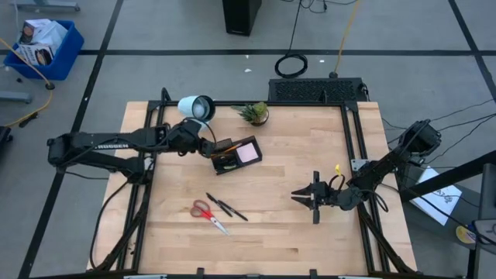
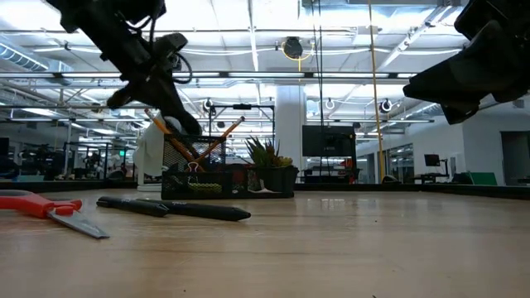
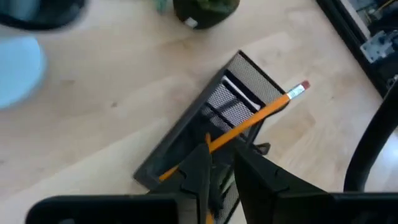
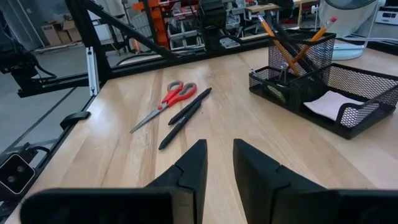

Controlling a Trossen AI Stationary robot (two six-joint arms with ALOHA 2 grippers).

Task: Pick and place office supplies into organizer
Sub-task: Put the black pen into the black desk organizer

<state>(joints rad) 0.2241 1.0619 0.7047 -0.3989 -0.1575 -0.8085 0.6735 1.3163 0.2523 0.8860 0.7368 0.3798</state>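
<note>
The black mesh organizer [image 1: 236, 155] [image 4: 348, 118] sits on the table's far left part, with a pink sticky pad [image 1: 248, 153] in its tray and a taller cup at its left end. An orange pencil [image 3: 261, 112] leans in the cup, eraser end up. My left gripper [image 1: 211, 149] [image 3: 219, 155] points down over the cup, part open above a second orange pencil [image 2: 186, 151]. Red-handled scissors [image 1: 208, 213] [image 4: 168, 99] and two black pens [image 1: 226, 207] [image 4: 186, 115] lie flat near the front left. My right gripper [image 1: 296, 194] [image 4: 219, 146] hovers right of centre, part open and holding nothing. My left gripper holds nothing between its two fingers, slanting down from the table's left. The pencil runs at a slant past the fingers [image 2: 170, 112] and its lower part [image 2: 189, 156] reaches into the organizer's cup. In the wrist view a long stretch of it shows beyond the fingers.
A small potted plant [image 1: 254, 114] and a white round lamp [image 1: 196, 107] stand by the far edge, close behind the organizer. A black unit with cables [image 1: 318, 89] lies beyond the far edge. Bare wood spreads across the table's middle and right front.
</note>
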